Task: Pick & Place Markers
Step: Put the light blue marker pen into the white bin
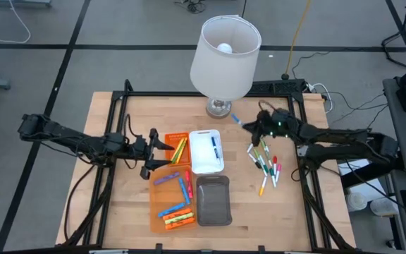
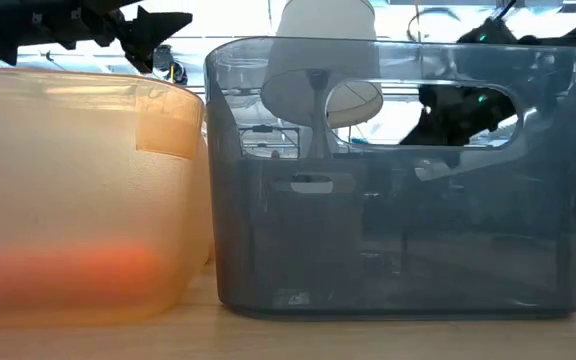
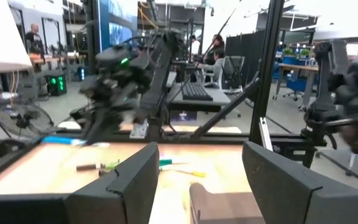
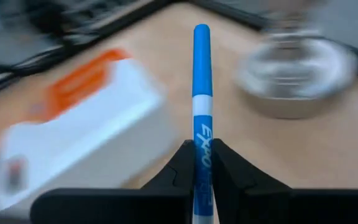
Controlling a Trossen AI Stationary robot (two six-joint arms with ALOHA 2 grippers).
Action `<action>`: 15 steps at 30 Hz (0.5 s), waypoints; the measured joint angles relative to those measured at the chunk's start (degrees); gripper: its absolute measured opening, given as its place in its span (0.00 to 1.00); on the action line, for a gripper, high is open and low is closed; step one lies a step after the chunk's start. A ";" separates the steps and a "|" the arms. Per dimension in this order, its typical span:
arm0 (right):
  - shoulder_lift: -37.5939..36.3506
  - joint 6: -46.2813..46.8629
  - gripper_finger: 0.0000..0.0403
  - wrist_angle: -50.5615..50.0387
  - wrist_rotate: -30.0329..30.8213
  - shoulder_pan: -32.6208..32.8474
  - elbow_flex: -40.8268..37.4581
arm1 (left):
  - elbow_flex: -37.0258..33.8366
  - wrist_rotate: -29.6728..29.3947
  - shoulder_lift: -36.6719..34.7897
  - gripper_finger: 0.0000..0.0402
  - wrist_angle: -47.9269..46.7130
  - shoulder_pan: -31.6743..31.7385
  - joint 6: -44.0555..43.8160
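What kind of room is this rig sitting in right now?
Most likely a robotics lab or workshop. Past the wooden table the left wrist view shows a desk with a keyboard, an office chair and people at workstations. Cables trail over the grey floor.

Free room / obstacles, wooden table top (image 1: pixel 118 204):
- Left side, L edge to orange plastic tray (image 1: pixel 162 212): frame rails and cables, L arm overhead, not freely passable.
- Far edge, centre: white-shaded lamp w/ metal base (image 1: pixel 222 62), tall, blocks.
- Centre: white tray (image 1: pixel 201 164) and grey clear tray (image 1: pixel 213 201) beside orange one, no gap betw.
- Right side: loose markers (image 1: pixel 265 164) scattered; near-right corner bare.
- Far-left corner bare inside the rails.
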 joint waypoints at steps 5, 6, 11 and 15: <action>-0.27 2.51 0.04 18.45 3.46 16.37 -5.15 | 0.00 0.00 4.94 0.59 3.10 0.00 -0.12; -0.09 2.30 0.04 23.17 5.98 20.01 -6.27 | 0.00 0.00 6.16 0.59 4.58 0.00 -0.17; 2.02 -5.64 0.04 39.69 19.94 37.70 -8.07 | 0.02 0.01 13.24 0.59 14.31 0.00 -0.20; 6.46 -15.05 0.04 41.85 31.42 47.80 -4.83 | 2.08 0.00 19.89 0.59 18.61 -0.18 2.73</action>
